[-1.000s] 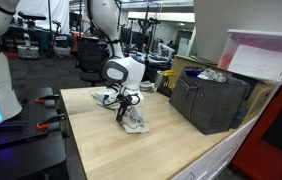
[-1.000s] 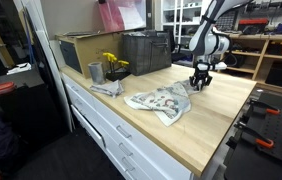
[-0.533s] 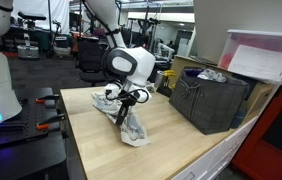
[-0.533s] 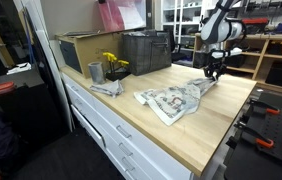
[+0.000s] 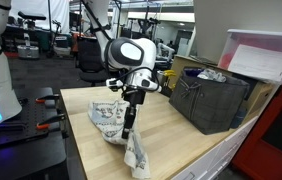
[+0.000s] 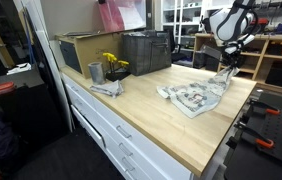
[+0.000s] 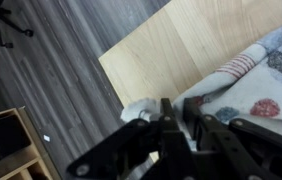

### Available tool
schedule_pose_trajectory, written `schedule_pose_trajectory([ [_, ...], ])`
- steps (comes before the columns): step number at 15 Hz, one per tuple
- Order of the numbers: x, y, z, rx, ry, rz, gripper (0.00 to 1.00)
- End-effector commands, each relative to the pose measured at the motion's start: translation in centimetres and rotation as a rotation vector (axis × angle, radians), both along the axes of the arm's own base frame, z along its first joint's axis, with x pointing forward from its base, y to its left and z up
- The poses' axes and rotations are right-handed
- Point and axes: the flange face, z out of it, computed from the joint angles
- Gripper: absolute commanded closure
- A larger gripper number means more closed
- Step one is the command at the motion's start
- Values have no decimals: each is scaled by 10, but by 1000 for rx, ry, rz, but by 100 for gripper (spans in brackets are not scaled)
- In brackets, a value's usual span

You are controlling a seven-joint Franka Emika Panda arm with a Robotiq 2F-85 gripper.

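One patterned cloth (image 5: 109,120) hangs by a pinched fold from the gripper (image 5: 130,100), whose fingers are clamped on the fabric. Its lower part trails on the wood near the end edge of the table (image 5: 181,140). A dark crate (image 6: 146,52) stands along the table's back edge, well apart from the cloth, and a cup of yellow flowers (image 6: 112,68) sits just beside the crate, toward the opposite end.

We see a light wooden worktop (image 6: 171,132) over white drawers (image 6: 109,128), a dark crate (image 5: 209,100) standing on it, grey plank flooring (image 7: 51,60) below, and open wooden shelving (image 6: 276,45) behind, under even indoor light.
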Motion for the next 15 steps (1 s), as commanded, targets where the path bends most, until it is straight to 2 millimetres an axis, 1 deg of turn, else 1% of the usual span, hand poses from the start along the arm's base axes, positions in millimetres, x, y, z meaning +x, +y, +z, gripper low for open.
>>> schedule_pose_trajectory([
  [1, 1, 22, 8, -9, -5, 25, 49],
  [2, 3, 29, 7, 8, -6, 33, 40],
  [3, 4, 39, 7, 55, -4, 46, 33],
  [4, 7, 51, 6, 91, -7, 59, 27],
  [5, 10, 62, 5, 131, -11, 69, 18],
  [6, 14, 76, 4, 166, -18, 84, 12],
  [7, 20, 91, 3, 204, -33, 110, 3],
  [8, 26, 104, 1, 230, -38, 132, 0],
  [11, 44, 145, -2, 319, -52, 195, 0],
  [15, 64, 196, -13, 405, -56, 250, 0],
])
